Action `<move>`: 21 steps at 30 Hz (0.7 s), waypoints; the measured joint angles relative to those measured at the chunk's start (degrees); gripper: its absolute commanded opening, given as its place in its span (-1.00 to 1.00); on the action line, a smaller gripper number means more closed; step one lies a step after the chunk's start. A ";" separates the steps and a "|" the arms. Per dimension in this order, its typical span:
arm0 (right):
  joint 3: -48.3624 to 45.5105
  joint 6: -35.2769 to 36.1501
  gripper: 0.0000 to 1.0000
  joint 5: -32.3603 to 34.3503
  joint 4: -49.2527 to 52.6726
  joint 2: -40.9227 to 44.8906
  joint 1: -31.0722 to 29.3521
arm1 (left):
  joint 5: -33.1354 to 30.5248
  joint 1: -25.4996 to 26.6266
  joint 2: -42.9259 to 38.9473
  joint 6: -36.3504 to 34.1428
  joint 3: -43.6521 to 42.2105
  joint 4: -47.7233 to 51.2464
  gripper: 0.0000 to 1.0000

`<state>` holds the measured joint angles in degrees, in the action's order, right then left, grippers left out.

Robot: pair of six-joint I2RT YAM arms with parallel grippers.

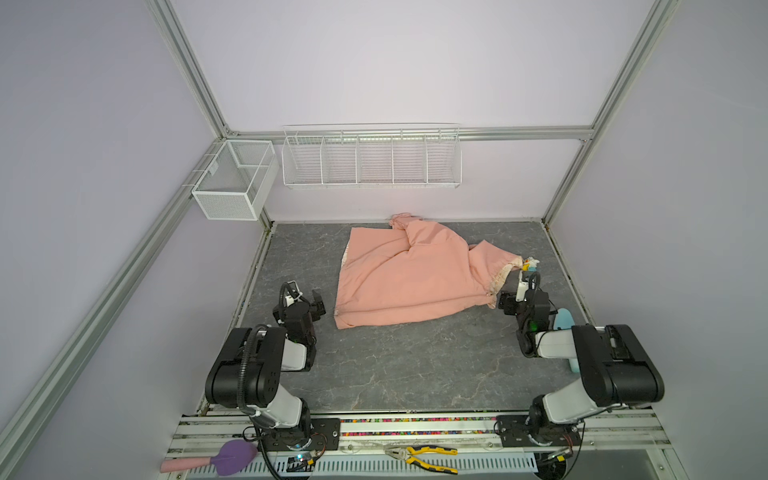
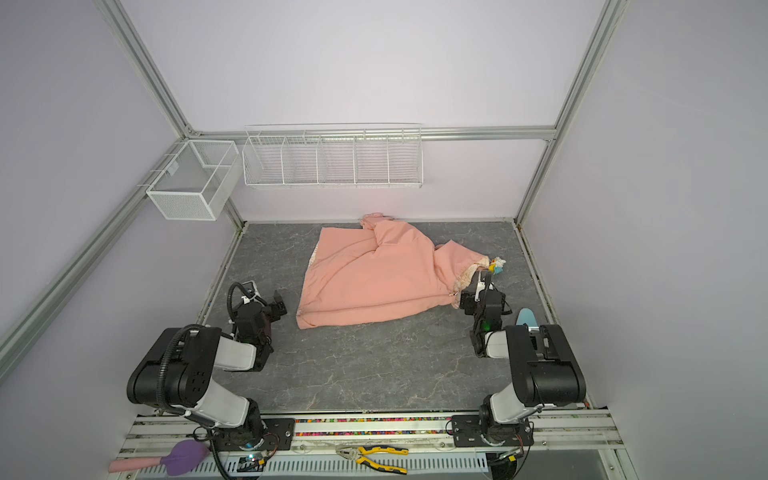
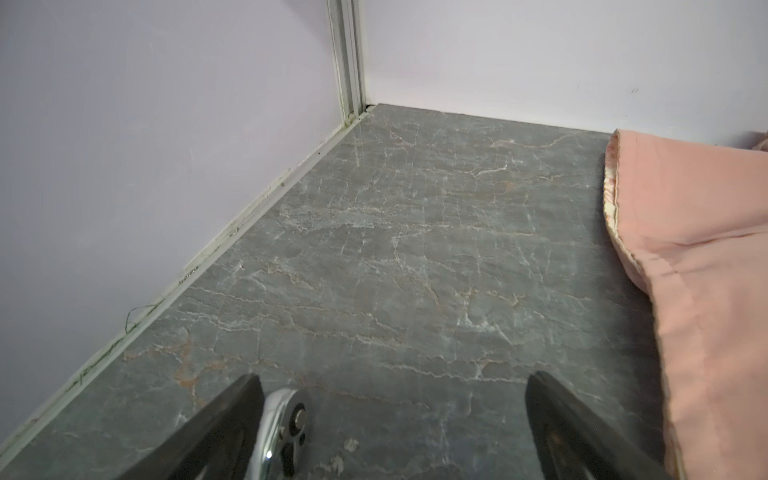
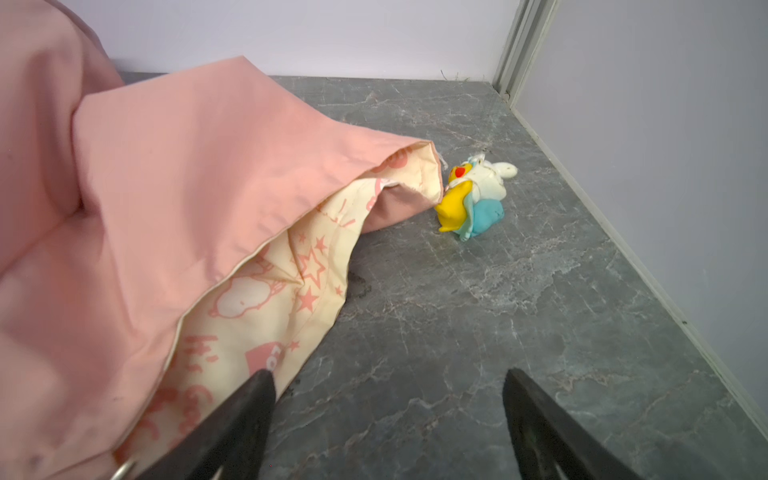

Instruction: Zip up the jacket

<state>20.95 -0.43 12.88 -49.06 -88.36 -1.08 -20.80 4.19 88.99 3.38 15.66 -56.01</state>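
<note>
1. The grey marble-patterned tabletop (image 1: 415, 365) is flat and veined in white; matte lilac walls close it in on three sides, framed by ribbed aluminium posts.
2. Counted: two arms; two white wire holders on the walls, a mesh box (image 1: 235, 178) and a five-bay wire rack (image 1: 372, 160); one small yellow, white and blue toy figure (image 4: 473, 199); one pair of yellow-handled pliers (image 1: 424, 457) on the front rail.
3. One salmon-pink fabric jacket (image 1: 407, 274) lies crumpled towards the back of the tabletop, right of centre; soft, creased, with cream star-printed lining (image 4: 257, 299) showing at its right edge; the zipper is possibly folded under.
4. The left gripper (image 3: 392, 376) is spread wide over bare tabletop, near the jacket's left hem; the right gripper (image 4: 388, 372) is also spread, one finger (image 4: 249, 399) overlapping the lining edge, gripping nothing.
</note>
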 measured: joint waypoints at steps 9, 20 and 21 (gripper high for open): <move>0.59 0.09 0.76 -2.69 -0.07 0.04 0.35 | -1.33 0.37 -0.09 0.02 6.40 2.40 0.98; 0.59 0.44 0.76 -2.71 -0.07 0.04 0.35 | -1.51 0.37 -0.09 0.02 6.40 2.82 0.98; 0.59 0.46 0.76 -2.71 -0.07 0.04 0.35 | -1.53 0.37 -0.09 0.02 6.40 2.84 0.98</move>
<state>21.54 0.03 10.17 -49.12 -88.31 -0.73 -22.33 4.56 88.90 3.40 22.06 -53.17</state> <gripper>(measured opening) 0.883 0.988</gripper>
